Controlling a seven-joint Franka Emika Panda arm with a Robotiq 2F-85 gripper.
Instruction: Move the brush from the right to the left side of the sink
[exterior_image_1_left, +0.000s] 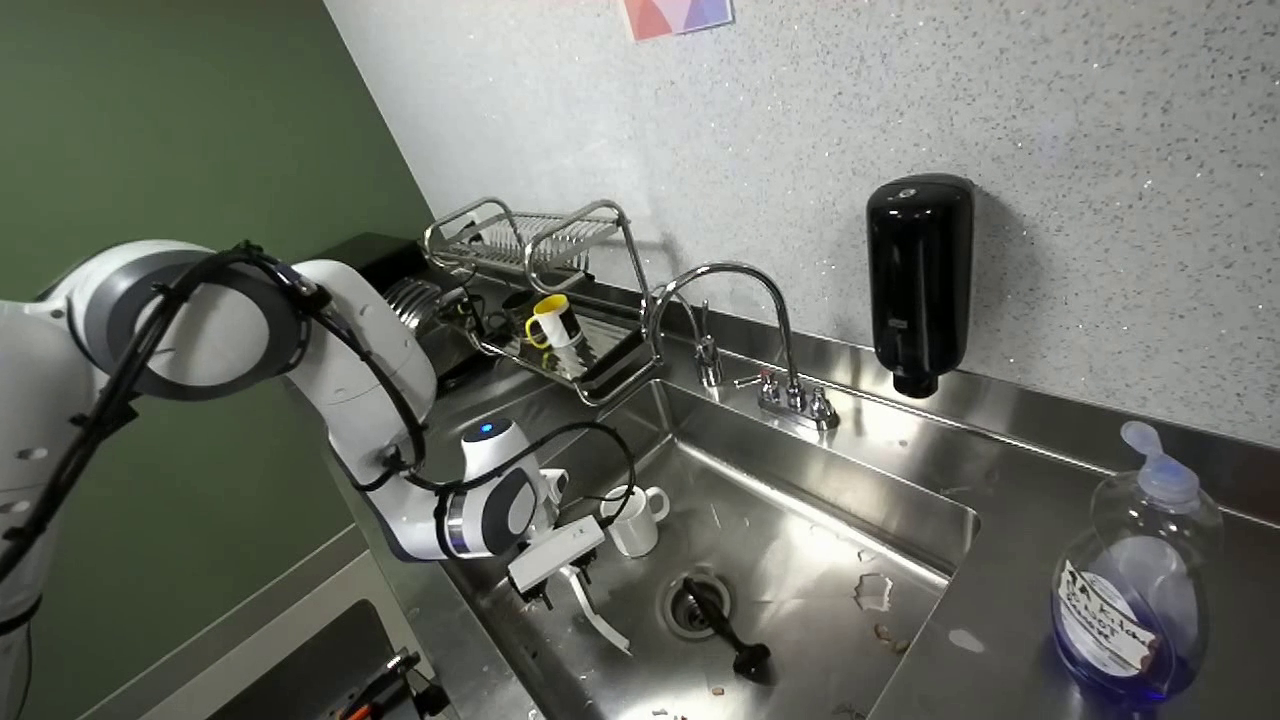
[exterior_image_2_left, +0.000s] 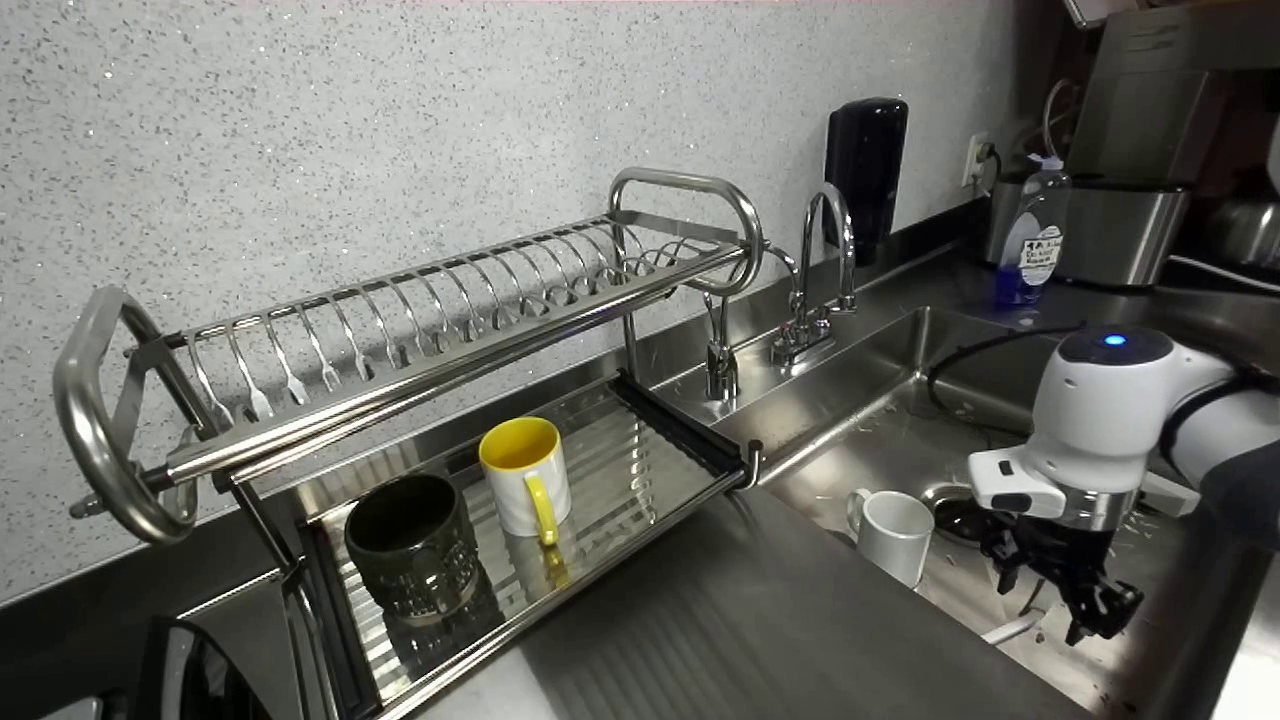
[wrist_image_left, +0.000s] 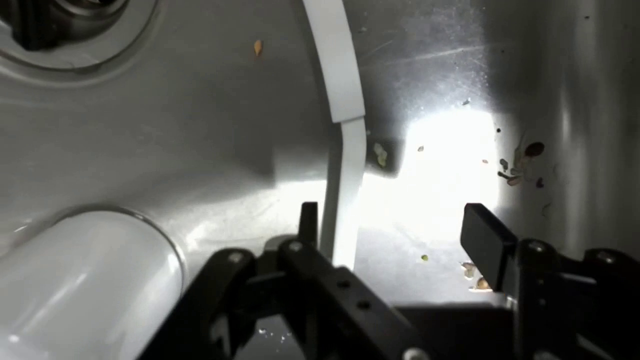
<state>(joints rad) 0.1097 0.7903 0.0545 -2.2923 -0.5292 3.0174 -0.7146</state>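
Observation:
The brush (exterior_image_1_left: 601, 617) is slim and white and lies on the floor of the steel sink (exterior_image_1_left: 800, 560), near the basin's front wall. In an exterior view only a short piece of the brush (exterior_image_2_left: 1017, 627) shows past the counter edge. In the wrist view the brush (wrist_image_left: 336, 65) runs from the top edge down between the fingers, close to the left finger. My gripper (wrist_image_left: 390, 225) is open and holds nothing. It hangs inside the basin, over the brush. In an exterior view my gripper (exterior_image_2_left: 1048, 600) has its fingers spread; the camera on the wrist mostly hides it elsewhere.
A white cup (exterior_image_1_left: 632, 525) stands close beside the gripper. A black long-handled tool (exterior_image_1_left: 728, 632) lies across the drain (exterior_image_1_left: 672, 612). The chrome faucet (exterior_image_1_left: 785, 310) arches over the back rim. A dish rack (exterior_image_2_left: 450, 370) with mugs stands beside the sink; a soap bottle (exterior_image_1_left: 1135, 590) stands opposite.

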